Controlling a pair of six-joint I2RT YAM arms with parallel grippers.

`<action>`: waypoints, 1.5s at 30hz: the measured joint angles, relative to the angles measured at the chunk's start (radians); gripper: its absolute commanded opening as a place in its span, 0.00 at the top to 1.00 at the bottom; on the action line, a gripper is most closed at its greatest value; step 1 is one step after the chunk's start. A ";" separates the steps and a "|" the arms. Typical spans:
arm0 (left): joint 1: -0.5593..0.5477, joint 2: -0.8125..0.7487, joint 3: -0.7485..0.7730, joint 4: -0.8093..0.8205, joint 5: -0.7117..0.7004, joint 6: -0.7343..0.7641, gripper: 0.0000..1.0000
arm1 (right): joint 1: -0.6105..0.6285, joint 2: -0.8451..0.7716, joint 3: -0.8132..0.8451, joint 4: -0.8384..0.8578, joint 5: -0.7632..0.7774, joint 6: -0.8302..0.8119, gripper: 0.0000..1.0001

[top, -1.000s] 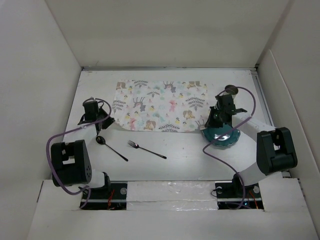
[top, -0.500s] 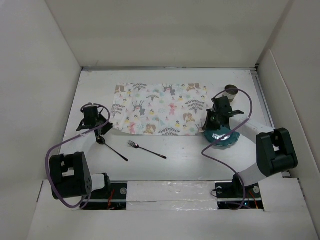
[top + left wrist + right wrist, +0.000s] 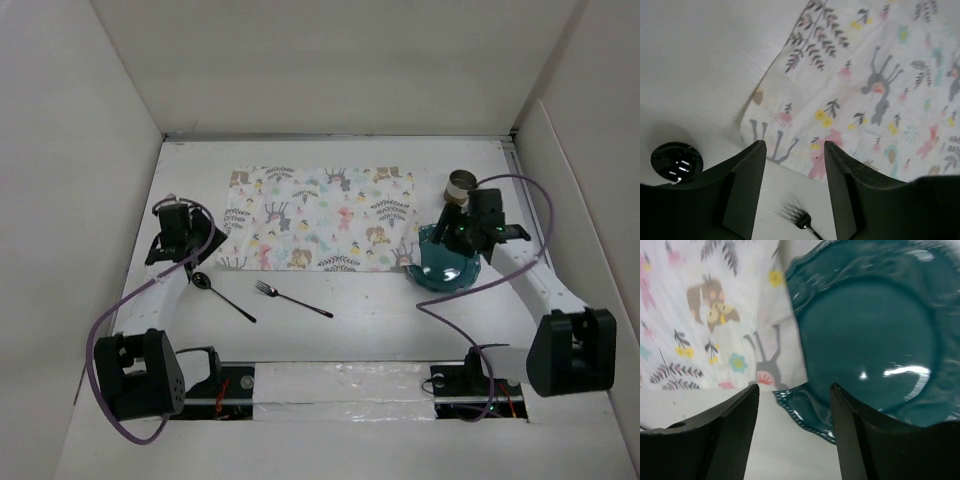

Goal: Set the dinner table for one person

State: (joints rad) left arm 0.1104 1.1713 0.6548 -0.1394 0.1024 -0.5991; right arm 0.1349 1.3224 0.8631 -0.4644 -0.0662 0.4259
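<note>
The floral placemat (image 3: 320, 218) lies flat on the middle of the white dinner table (image 3: 380, 310). My left gripper (image 3: 207, 243) hovers open over the mat's near left corner (image 3: 790, 125), holding nothing. In the left wrist view the fork's tines (image 3: 801, 220) show between the fingers and the spoon's bowl (image 3: 676, 161) lies to the left. My right gripper (image 3: 446, 233) is open and empty above the left rim of the teal plate (image 3: 447, 262), which meets the mat's right edge (image 3: 770, 315). The plate (image 3: 865, 340) fills the right part of the right wrist view.
A fork (image 3: 292, 299) and a spoon (image 3: 222, 295) lie on the table in front of the mat, near the left arm. A small metal cup (image 3: 460, 183) stands behind the plate. White walls enclose the table on three sides.
Both grippers have opened and let go of the placemat's near corners. The mat shifted slightly and now lies flat. The right arm has swung right, over the plate; the left has drawn back a little.
</note>
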 measured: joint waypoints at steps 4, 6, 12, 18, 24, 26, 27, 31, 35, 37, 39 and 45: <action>-0.068 -0.029 0.131 -0.012 0.007 0.012 0.57 | -0.184 -0.190 -0.024 0.002 0.014 0.071 0.37; -0.147 -0.026 0.208 -0.001 0.013 0.015 0.58 | -0.286 -0.284 -0.074 0.004 0.018 0.113 0.35; -0.477 0.026 0.368 0.056 0.005 0.025 0.57 | -0.440 -0.324 -0.209 -0.068 -0.002 0.193 0.30; -0.574 0.055 0.347 0.110 0.051 0.022 0.58 | -0.538 -0.222 -0.315 -0.055 -0.120 0.212 0.31; -0.573 0.055 0.301 0.116 0.074 0.023 0.58 | -0.542 -0.114 -0.342 0.066 -0.229 0.254 0.42; -0.573 0.055 0.300 0.116 0.074 0.024 0.59 | -0.550 -0.087 -0.347 0.116 -0.255 0.278 0.45; -0.573 0.055 0.300 0.117 0.074 0.026 0.59 | -0.554 -0.077 -0.350 0.138 -0.266 0.291 0.50; -0.573 0.055 0.300 0.117 0.073 0.029 0.59 | -0.583 -0.045 -0.364 0.195 -0.287 0.330 0.65; -0.573 0.055 0.300 0.116 0.066 0.035 0.60 | -0.635 -0.044 -0.393 0.224 -0.318 0.354 0.85; -0.573 0.055 0.300 0.116 0.064 0.039 0.60 | -0.663 -0.054 -0.405 0.237 -0.332 0.353 0.94; -0.573 0.055 0.300 0.116 0.061 0.041 0.60 | -0.700 -0.072 -0.407 0.229 -0.327 0.348 1.00; -0.573 0.061 0.314 0.105 0.051 0.044 0.60 | -0.781 -0.172 -0.306 0.085 -0.269 0.306 1.00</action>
State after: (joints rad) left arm -0.4629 1.2327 0.9684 -0.0345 0.1539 -0.5552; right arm -0.6460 1.1500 0.5568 -0.3798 -0.3355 0.7322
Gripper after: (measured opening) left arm 0.399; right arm 0.248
